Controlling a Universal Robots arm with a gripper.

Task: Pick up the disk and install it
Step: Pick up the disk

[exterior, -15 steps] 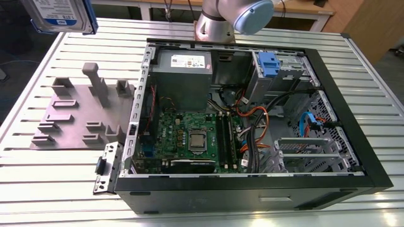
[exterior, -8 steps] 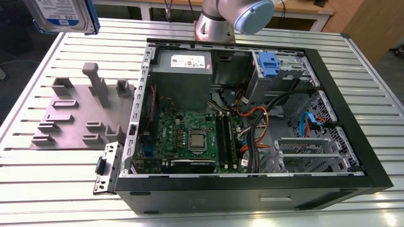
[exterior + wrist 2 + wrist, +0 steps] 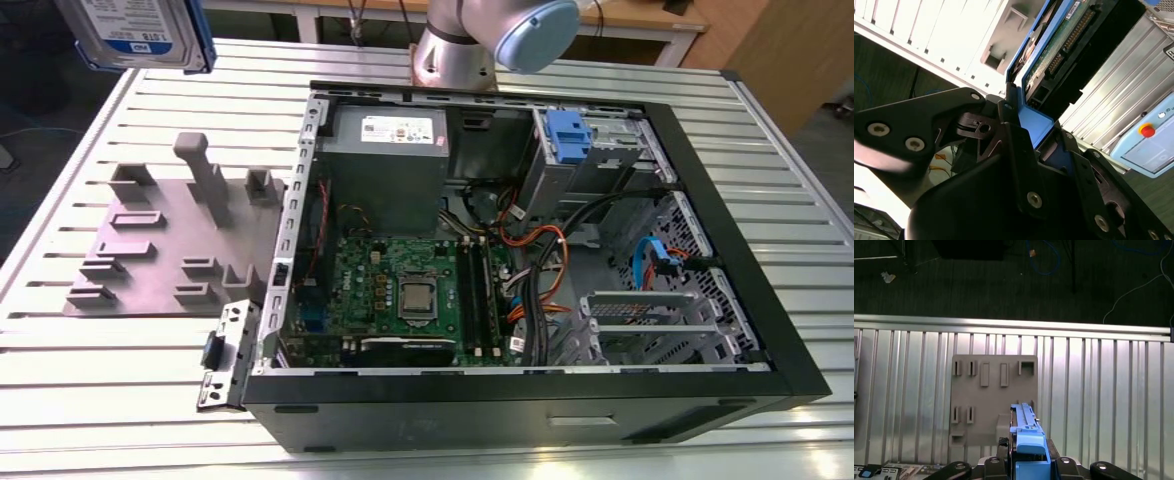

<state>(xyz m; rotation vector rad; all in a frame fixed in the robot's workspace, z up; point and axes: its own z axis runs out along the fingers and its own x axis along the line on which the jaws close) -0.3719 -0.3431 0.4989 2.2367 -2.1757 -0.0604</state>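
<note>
- Above the grey plate (image 3: 989, 390), off the desk (image 3: 1104, 390): disk (image 3: 134, 30) hangs in the air.
- Jaws pinch the disk's blue frame at one end.
- Open computer case (image 3: 534, 410) sits beside the plate.

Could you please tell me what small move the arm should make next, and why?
Probably carry the disk sideways toward the open computer case, on the exterior view's right. The pincer is shut on the disk's blue edge, and the disk hangs clear above the grey fixture plate, not yet over the case.
</note>
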